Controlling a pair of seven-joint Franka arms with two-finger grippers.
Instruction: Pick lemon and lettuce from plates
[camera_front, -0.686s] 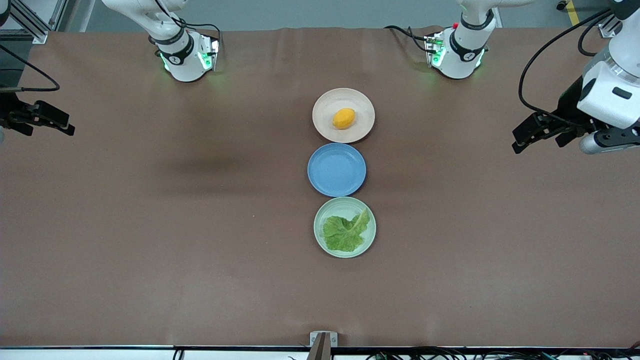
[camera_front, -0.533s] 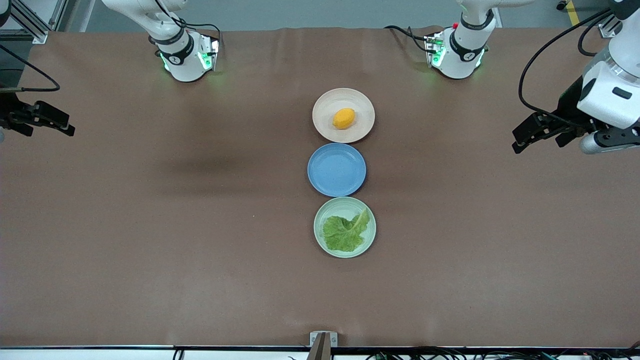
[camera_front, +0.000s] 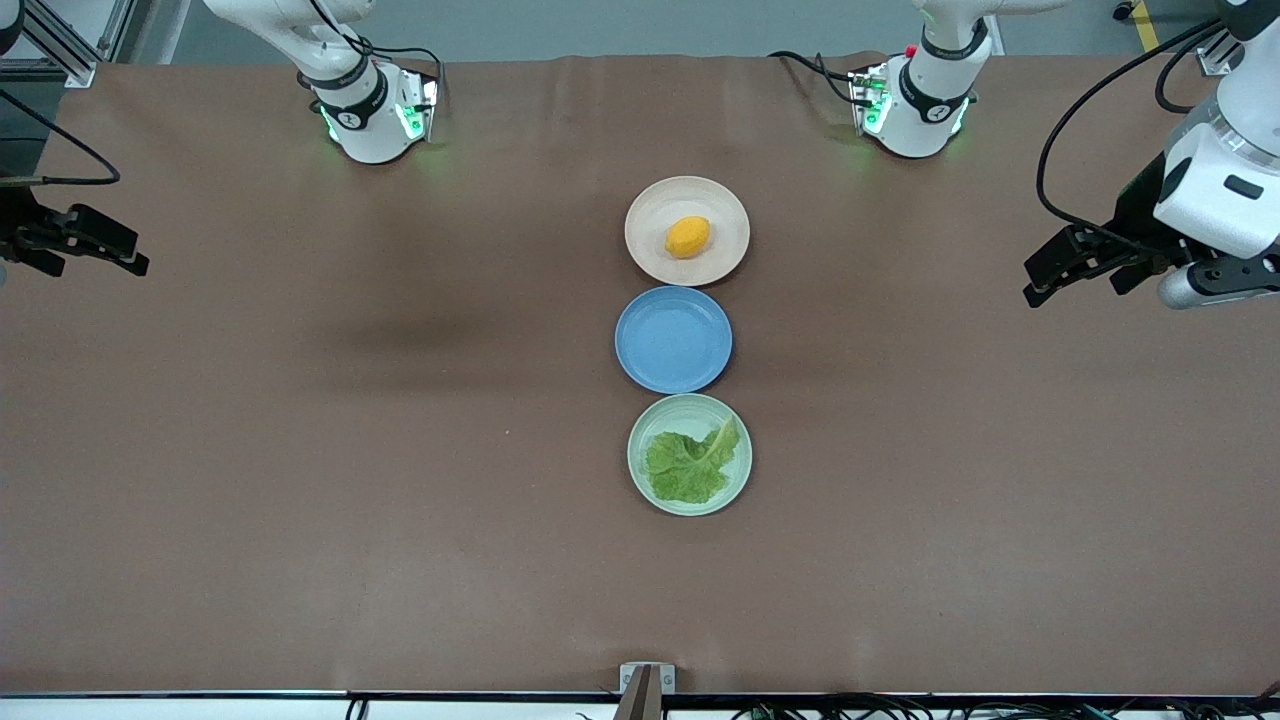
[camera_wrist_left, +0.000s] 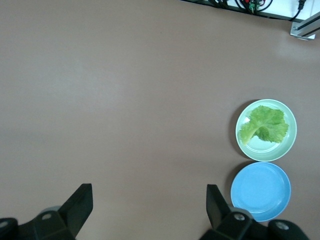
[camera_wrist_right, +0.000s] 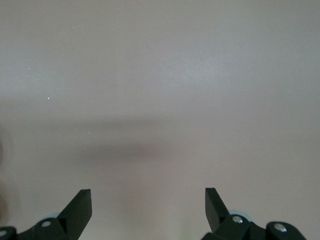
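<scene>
- The right gripper (camera_front: 95, 245) sits at the front view's edge, so you lose the arm it hangs from.
- The left arm (camera_front: 1215, 190) runs off the frame edge too.
- In the left wrist view you see only the tips of the left gripper (camera_wrist_left: 147, 207); the blue plate (camera_wrist_left: 260, 191) is partly hidden by one finger.
- The beige-pink plate (camera_front: 687, 230) and lemon (camera_front: 688, 237) fall outside both wrist views.
- The lettuce (camera_front: 690, 464) hides part of the mint plate (camera_front: 689, 411).
</scene>
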